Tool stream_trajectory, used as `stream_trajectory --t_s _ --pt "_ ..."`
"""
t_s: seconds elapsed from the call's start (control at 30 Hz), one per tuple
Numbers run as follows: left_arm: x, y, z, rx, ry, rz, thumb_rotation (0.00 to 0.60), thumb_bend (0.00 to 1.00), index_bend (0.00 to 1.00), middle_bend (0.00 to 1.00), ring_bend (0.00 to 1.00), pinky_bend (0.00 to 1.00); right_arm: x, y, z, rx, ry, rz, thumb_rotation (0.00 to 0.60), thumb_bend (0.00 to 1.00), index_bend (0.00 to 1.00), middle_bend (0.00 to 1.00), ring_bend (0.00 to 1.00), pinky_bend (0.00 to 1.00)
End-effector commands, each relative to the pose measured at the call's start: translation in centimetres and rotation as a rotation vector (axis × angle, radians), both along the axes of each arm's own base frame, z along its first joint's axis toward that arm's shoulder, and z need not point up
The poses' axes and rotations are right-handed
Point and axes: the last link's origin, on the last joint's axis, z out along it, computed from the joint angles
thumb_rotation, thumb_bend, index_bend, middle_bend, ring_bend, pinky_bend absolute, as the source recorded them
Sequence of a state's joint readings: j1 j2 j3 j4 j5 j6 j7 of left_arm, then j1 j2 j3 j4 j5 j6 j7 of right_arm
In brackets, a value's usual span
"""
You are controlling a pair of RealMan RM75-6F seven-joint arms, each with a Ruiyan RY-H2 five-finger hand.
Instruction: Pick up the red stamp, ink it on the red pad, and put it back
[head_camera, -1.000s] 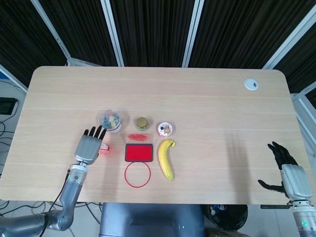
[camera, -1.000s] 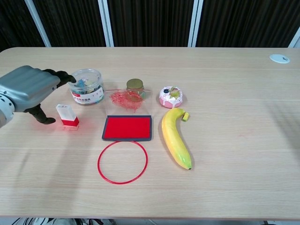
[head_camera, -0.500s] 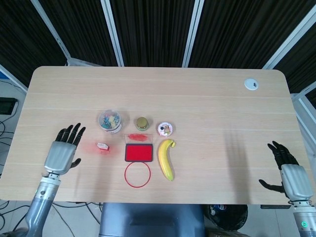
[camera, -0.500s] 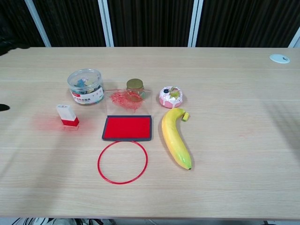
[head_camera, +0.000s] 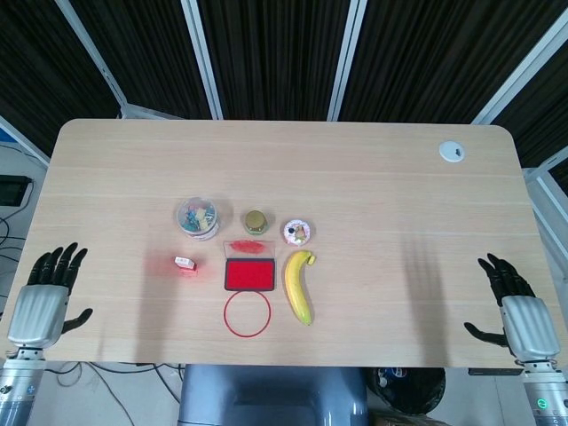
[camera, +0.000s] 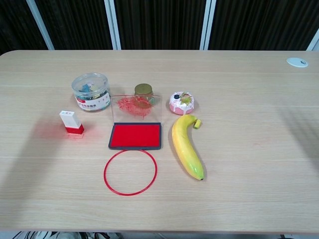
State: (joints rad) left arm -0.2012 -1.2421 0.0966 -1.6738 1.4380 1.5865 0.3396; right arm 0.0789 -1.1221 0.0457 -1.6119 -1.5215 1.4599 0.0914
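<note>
Standing upright on the table (camera: pixel 239 199), the red stamp (camera: pixel 72 123) rests on its red base with its white top uppermost, its long axis vertical, just to the 9 o'clock side of the red pad (camera: pixel 135 136) with a strip of bare wood between them. Seen from the head camera, the left hand (head_camera: pixel 43 297) is over the table, just inside its left edge, with fingers spread and nothing in them; the stamp (head_camera: pixel 185 264) lies toward 2 o'clock from it, well apart. The right hand (head_camera: pixel 519 311) sits just inside the right edge, likewise spread and empty, and much farther from the stamp, so the left hand is judged the nearer one for any reach. Neither hand appears in the chest view. Around the pad, its clear lid (camera: pixel 136 106) stands raised along the 12 o'clock edge; a plastic jar (camera: pixel 90 92) of clips stands at 1 o'clock from the stamp, a small gold-capped jar (camera: pixel 143 91) behind the lid, a toy cake (camera: pixel 181 102) at 2 o'clock from the pad, a banana (camera: pixel 187 148) at 3 o'clock and a red ring (camera: pixel 130 172) at 6 o'clock. Nothing lies on the line from the left hand to the stamp; the plastic jar is the nearest neighbour.
</note>
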Motion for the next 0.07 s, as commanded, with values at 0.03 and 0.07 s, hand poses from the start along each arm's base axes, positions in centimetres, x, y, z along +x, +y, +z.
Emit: stream_trajectory --t_s 0.03,0.07 --pt "0.09 0.0 0.16 0.007 -0.01 -0.007 0.6 0.09 0.0 0.0 0.0 0.08 -0.02 0.01 0.03 -0.003 -0.001 -0.001 0.6 0.16 0.0 0.0 0.0 0.18" --pt "0.1 0.03 0.2 0.008 -0.014 -0.006 0.6 0.09 0.0 0.0 0.0 0.08 -0.02 0.0 0.03 -0.003 -0.002 -0.001 0.6 0.16 0.0 0.0 0.0 0.18"
